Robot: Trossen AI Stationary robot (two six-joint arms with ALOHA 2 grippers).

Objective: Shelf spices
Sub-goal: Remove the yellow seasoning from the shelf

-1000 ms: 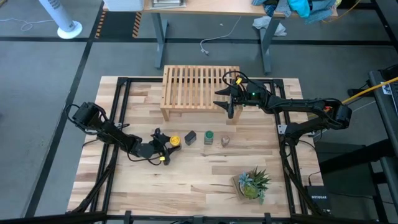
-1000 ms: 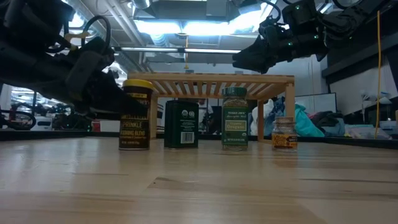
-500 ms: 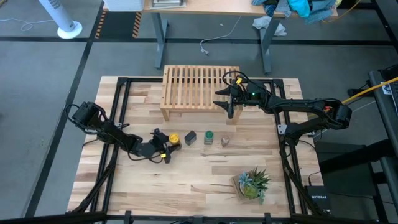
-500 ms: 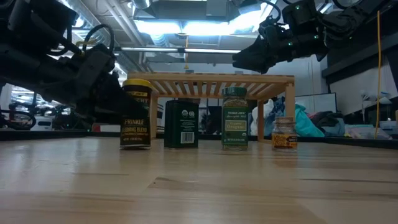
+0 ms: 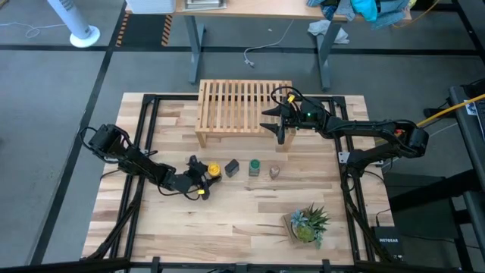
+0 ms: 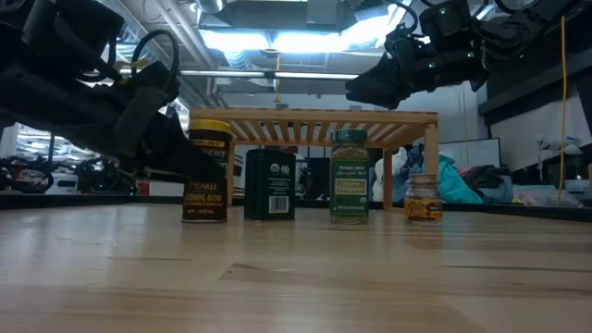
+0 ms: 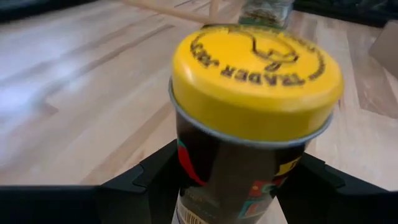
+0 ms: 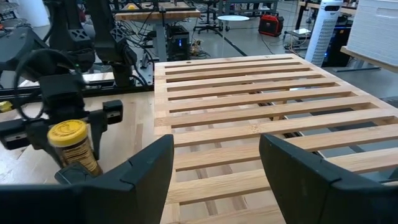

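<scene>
High view: the left gripper (image 5: 201, 180) was stretched low across the table, fingers part-spread round the yellow-lidded jar (image 5: 213, 170), left of the black tin (image 5: 232, 167). The right gripper (image 5: 279, 125), empty and half open, was held over the shelf (image 5: 235, 106)'s right edge.

We see bright ceiling lights (image 6: 277, 39) glaring overhead in the low view, leaving both arms as dark silhouettes. From above, the tabletop (image 5: 250, 208) is evenly lit with soft shadows. In the left wrist view the yellow-lidded jar (image 7: 255, 81) and background blur softly.
</scene>
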